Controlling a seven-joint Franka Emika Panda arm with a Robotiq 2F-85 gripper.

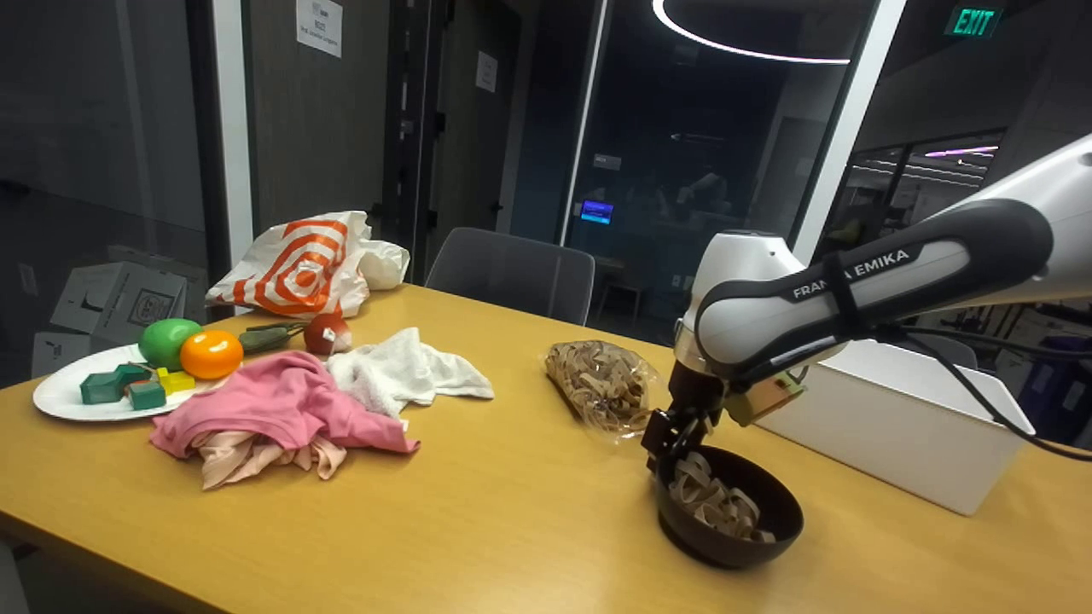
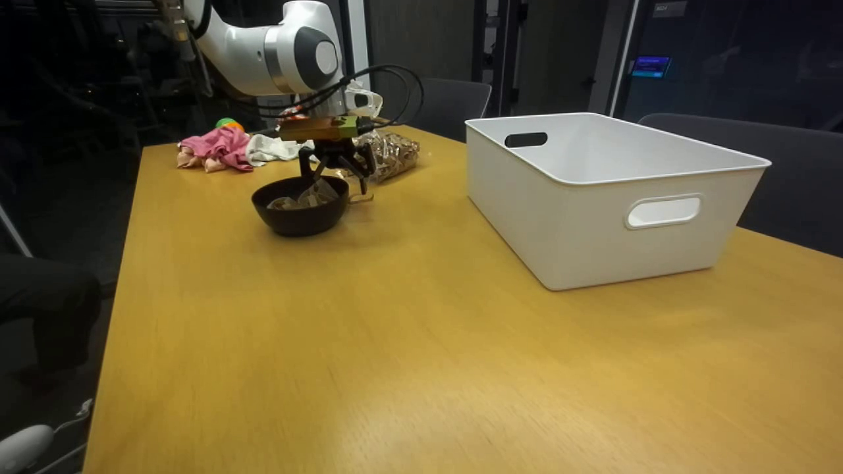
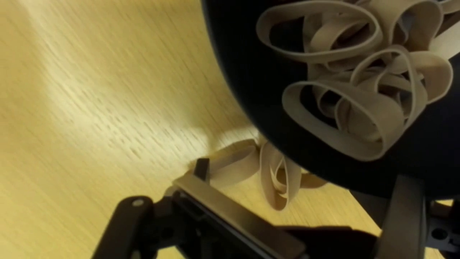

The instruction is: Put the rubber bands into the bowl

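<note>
In the wrist view, loose rubber bands (image 3: pixel 266 172) lie on the bench (image 3: pixel 107 108) between the jaws, spread wide; more are heaped in the bowl (image 3: pixel 248 79).

Bowl (image 2: pixel 299 222) crowds pincer (image 3: pixel 300 179); plastic bag (image 1: pixel 601 384) near; tabletop (image 2: pixel 421 191) open to pass toward white bin (image 2: pixel 586 243).

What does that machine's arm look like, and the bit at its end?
The arm is white with dark-grey covers and a black strap across pale FRANKA EMIKA lettering. Its gripper is black and two-fingered, with a green-and-orange part above and looping black cables.
</note>
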